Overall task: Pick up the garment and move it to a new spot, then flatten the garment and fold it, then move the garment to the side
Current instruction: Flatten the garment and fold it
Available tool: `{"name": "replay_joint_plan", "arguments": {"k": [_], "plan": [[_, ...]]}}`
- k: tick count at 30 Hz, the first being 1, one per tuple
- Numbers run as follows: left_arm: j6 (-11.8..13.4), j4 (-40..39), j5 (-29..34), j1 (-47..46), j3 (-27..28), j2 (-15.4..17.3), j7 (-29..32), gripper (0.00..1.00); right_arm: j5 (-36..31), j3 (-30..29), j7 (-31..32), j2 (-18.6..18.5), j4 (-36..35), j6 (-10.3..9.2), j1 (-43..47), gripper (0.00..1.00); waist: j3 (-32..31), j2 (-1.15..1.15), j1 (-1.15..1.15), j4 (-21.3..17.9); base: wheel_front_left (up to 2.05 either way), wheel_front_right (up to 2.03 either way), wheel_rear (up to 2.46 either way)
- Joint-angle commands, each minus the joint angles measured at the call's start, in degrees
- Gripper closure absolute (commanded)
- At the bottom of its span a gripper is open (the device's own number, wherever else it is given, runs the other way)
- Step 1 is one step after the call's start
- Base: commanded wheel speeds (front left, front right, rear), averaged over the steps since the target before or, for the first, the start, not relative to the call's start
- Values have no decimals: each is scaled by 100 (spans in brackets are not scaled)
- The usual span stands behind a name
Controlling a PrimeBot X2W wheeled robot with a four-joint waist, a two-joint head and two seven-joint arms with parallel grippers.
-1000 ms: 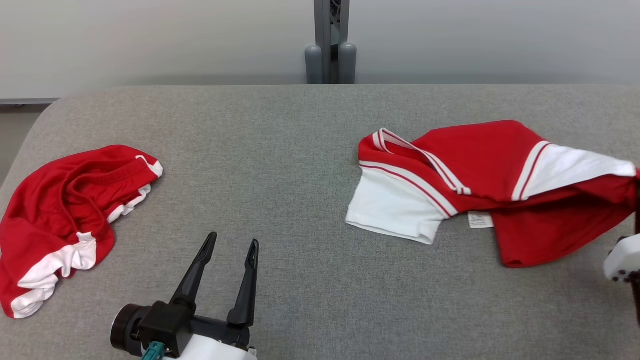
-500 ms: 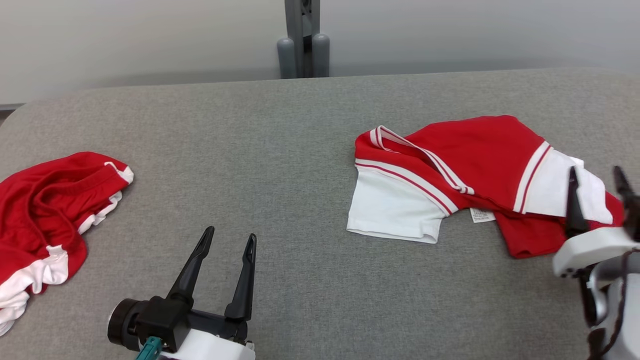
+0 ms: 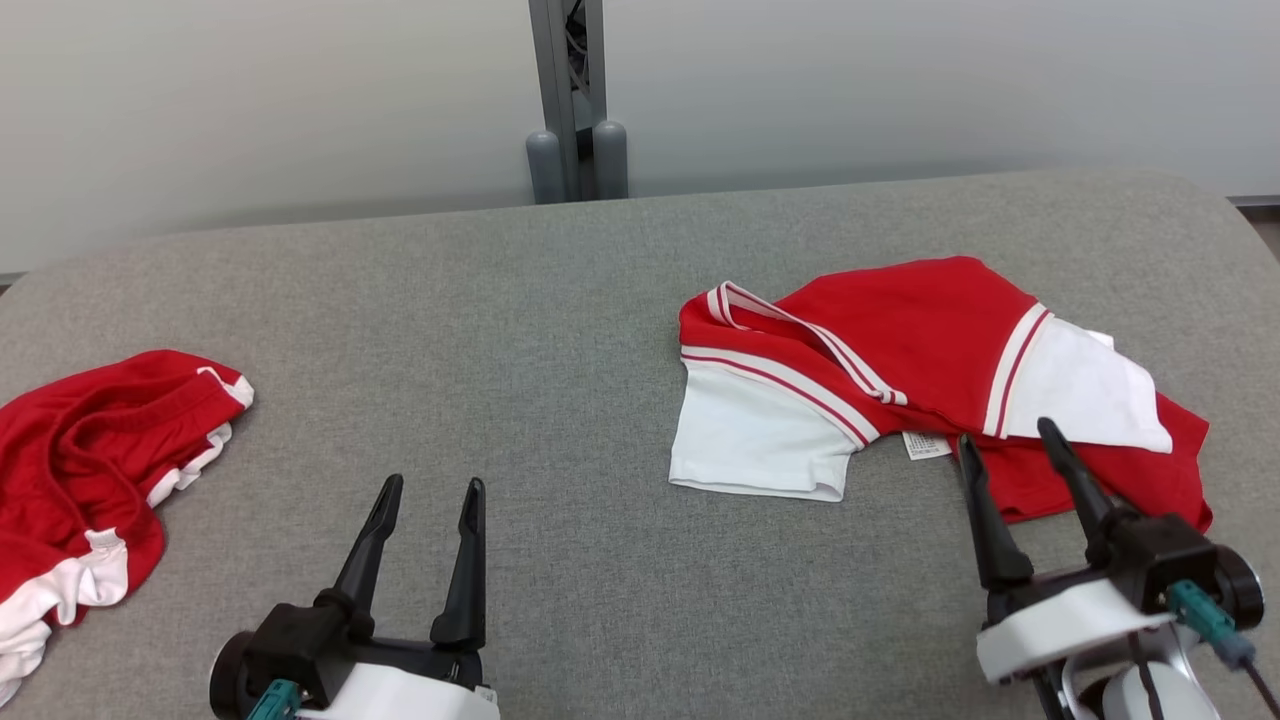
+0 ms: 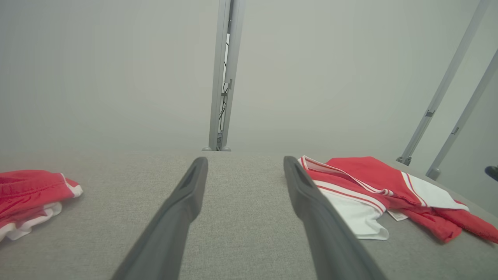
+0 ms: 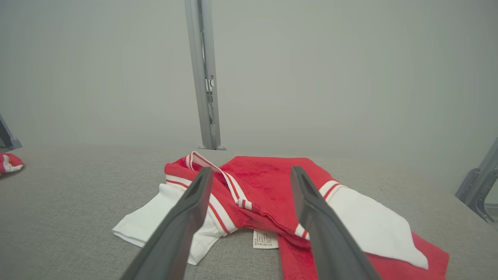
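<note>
The garment (image 3: 900, 340), a red shirt with white sleeves and striped trim, lies crumpled on the right half of the grey table (image 3: 500, 300). It also appears in the left wrist view (image 4: 362, 171) and the right wrist view (image 5: 264, 182). My right gripper (image 3: 1005, 433) is open just in front of the shirt's near edge, its fingers pointing at the shirt with nothing between them (image 5: 252, 170). At the lower left my left gripper (image 3: 433, 484) is open and empty over bare table (image 4: 245, 159), well apart from the shirt.
A second red and white garment (image 3: 80, 440) lies bunched at the table's left edge (image 4: 27, 186). A grey post (image 3: 570, 100) stands behind the table's far edge in front of a pale wall. The table's right corner curves away near the shirt.
My right gripper has opened and let go of the shirt's right edge, which has dropped onto the table. The gripper has drawn back to the near side. The head camera has turned.
</note>
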Motion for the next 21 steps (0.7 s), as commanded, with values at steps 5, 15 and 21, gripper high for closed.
{"name": "replay_joint_plan", "arguments": {"k": [5,15,21], "plan": [[100,76,-175,141,8,19,-21,0,100,187,-7,-21,-389,-1,620,0,-198,0,0,-17,0,0,0],[199,180,-308,234,-32,18,-21,0,283,336,-7,-21,-241,-1,1075,0,-388,0,0,-108,0,0,0],[228,174,-248,248,-55,19,-21,0,302,397,-7,-19,-226,-1,1032,0,-440,0,0,-119,0,0,0]]}}
